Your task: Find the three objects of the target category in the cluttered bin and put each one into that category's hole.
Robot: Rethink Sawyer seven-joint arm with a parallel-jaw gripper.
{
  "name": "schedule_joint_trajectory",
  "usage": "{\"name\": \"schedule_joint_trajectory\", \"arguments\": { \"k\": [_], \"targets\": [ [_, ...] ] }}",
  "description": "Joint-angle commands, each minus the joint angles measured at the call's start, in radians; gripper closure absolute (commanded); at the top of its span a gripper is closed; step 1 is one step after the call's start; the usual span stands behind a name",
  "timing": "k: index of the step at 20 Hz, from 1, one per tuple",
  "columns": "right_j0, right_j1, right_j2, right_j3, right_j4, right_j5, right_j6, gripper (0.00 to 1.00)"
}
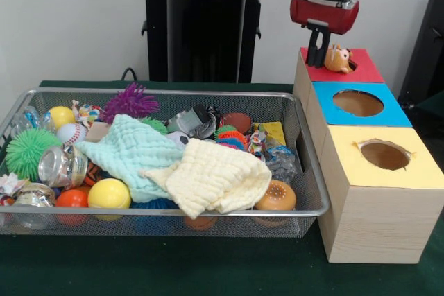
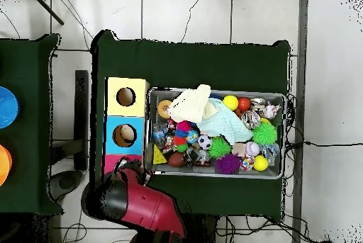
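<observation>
The gripper (image 1: 320, 57) hangs over the red-topped box (image 1: 364, 68), the farthest of three wooden boxes standing in a row beside the wire bin (image 1: 305, 171). A small orange toy animal (image 1: 338, 59) sits at the mouth of the red box's hole, touching or just beside the dark fingers (image 1: 316, 52). Whether the fingers are clamped on it or have already let go cannot be told from the front view, and in the overhead view the red arm (image 2: 145, 208) covers part of that box.

The step in hand looks like the drop-off: one target object is being delivered to its hole, and it has not gone down, since most of its body shows above the rim. The blue-topped box (image 1: 395, 112) and the yellow-topped box (image 1: 423, 168) show open holes with nothing in them.

If the toy is caught on the rim, the next move calls for a slight nudge so it falls through. After that the arm must go back to the bin, where the mint cloth (image 1: 128, 150) and the pale yellow cloth (image 1: 215, 178) lie over much of the pile and probably hide what remains
</observation>
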State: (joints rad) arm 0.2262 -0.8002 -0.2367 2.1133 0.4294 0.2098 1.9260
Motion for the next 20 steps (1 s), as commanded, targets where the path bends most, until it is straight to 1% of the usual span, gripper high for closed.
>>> {"name": "schedule_joint_trajectory", "arguments": {
  "k": [1, 5, 6, 9, 11, 13, 20],
  "targets": [
    [-0.016, -0.06, 0.011, 0.024, -0.029, 0.127, 0.149, 1.0],
    [-0.001, -0.105, -0.016, 0.02, -0.04, 0.198, 0.152, 1.0],
    [0.015, -0.113, -0.031, 0.019, -0.044, 0.213, 0.163, 1.0],
    [0.033, -0.114, -0.038, 0.031, -0.043, 0.201, 0.174, 1.0],
    [0.047, -0.107, -0.045, 0.035, -0.04, 0.186, 0.18, 1.0],
    [0.046, -0.096, -0.039, 0.03, -0.035, 0.177, 0.178, 1.0],
    [0.041, 0.0, -0.015, -0.031, -0.01, 0.126, 0.187, 1.0]
  ]
}}
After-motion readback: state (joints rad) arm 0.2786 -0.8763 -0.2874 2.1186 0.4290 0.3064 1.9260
